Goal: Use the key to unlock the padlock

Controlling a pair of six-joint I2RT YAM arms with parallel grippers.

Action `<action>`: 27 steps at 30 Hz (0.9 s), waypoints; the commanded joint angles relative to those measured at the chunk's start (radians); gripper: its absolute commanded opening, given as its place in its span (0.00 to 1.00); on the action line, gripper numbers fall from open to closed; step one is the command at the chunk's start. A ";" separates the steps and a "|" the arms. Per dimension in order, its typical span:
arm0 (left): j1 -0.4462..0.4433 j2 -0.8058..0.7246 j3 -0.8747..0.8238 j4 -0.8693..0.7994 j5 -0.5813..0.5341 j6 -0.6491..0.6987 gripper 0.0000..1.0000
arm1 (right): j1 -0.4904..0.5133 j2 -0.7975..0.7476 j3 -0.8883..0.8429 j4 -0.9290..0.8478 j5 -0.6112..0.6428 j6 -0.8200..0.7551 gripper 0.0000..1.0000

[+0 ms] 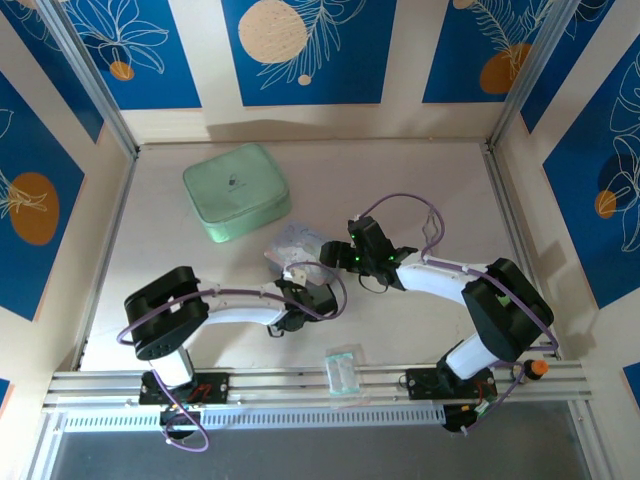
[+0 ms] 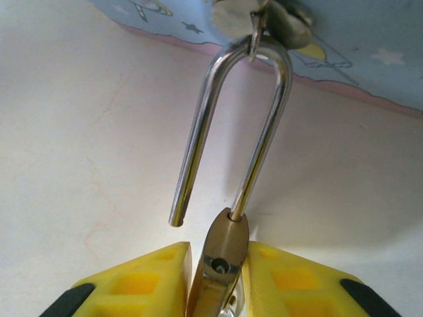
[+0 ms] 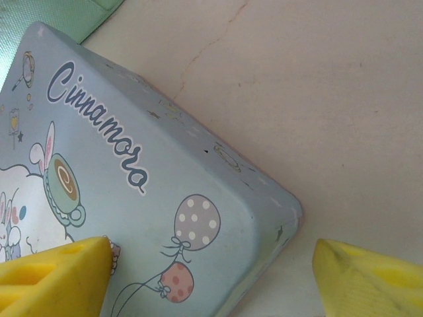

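Brass padlock [image 2: 226, 241] is clamped between yellow pads [image 2: 152, 281] of the left gripper [image 2: 218, 254], one shackle [image 2: 198, 125] leg free, its loop hooked through the latch [image 2: 261, 20] of the blue cartoon box [image 3: 165, 165]. Right gripper [image 3: 213, 257] gapes open astride that box's corner.

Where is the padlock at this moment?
In the left wrist view, the padlock sits bottom centre, its brass body clamped in the left gripper. Its open shackle rises to the metal clasp on the pale-blue cartoon box at the top edge.
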 commanded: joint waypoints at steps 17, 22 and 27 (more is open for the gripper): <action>-0.041 0.016 0.050 -0.048 0.011 0.011 0.27 | -0.004 -0.038 -0.057 -0.041 0.010 0.009 0.79; -0.047 -0.042 0.012 0.015 0.047 0.011 0.27 | -0.010 -0.057 -0.055 -0.050 0.010 0.001 0.79; -0.049 -0.096 0.012 0.022 0.063 0.038 0.30 | -0.040 -0.085 -0.061 -0.052 -0.019 -0.005 0.79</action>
